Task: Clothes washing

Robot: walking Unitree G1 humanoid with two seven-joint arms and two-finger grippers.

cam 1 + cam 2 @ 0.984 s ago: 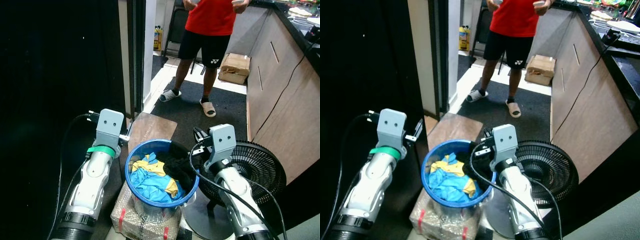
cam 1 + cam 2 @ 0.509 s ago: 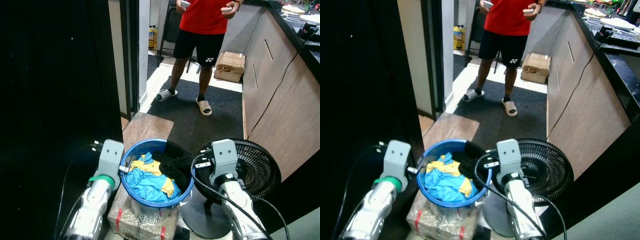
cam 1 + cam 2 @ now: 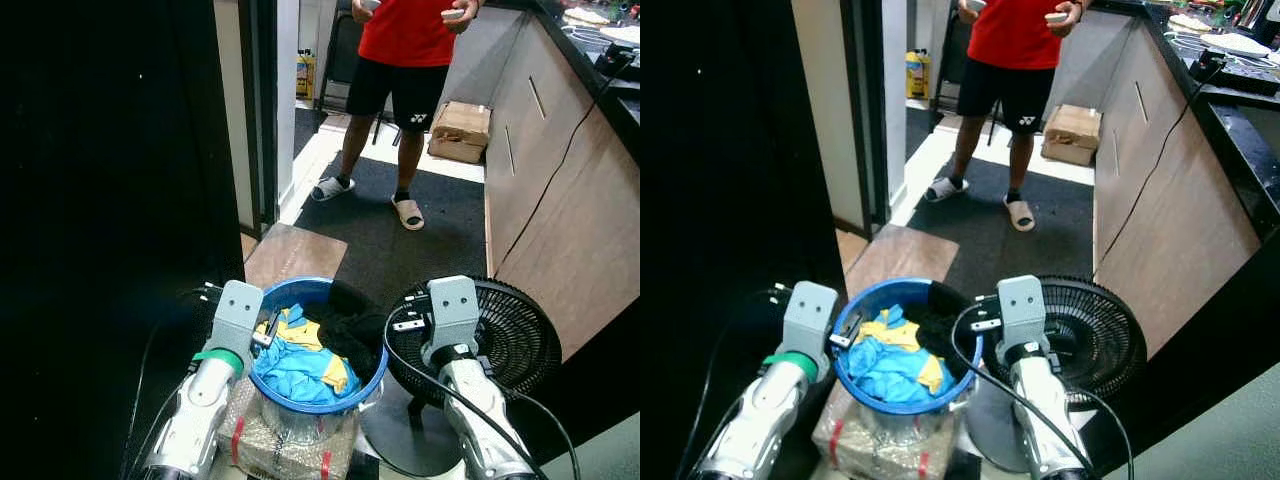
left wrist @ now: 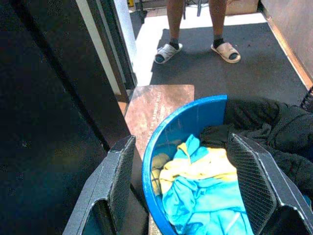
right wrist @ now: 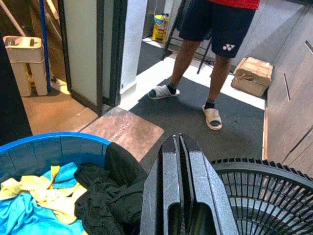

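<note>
Now our left gripper [image 4: 183, 196] straddles the blue basket's [image 3: 268, 372] near-left rim, fingers [image 4: 113, 188] spread wide, one outside the wall and one inside over the laundry. Half a second ago that arm sat higher and a little further out; since then it has come down and in against the rim, which we judge to be the start of a grasp on the basket's edge.

Just ahead of that gripper, inside the basket, lies the blue and yellow garment [image 3: 300, 365]; beyond it the black clothing [image 3: 350, 330] spills over the far-right edge. The basket rests on a wrapped bundle [image 3: 270, 440].

Our right gripper [image 5: 178, 196] is pressed shut with nothing between its fingers, hovering beside the basket's right rim, between it and the floor fan [image 3: 515, 340]. It has come down a little.

Well ahead of both grippers a person in a red shirt [image 3: 405, 60] stands on the dark mat [image 3: 400, 250].

Basket not yet lifted; right side still needs a hold.
</note>
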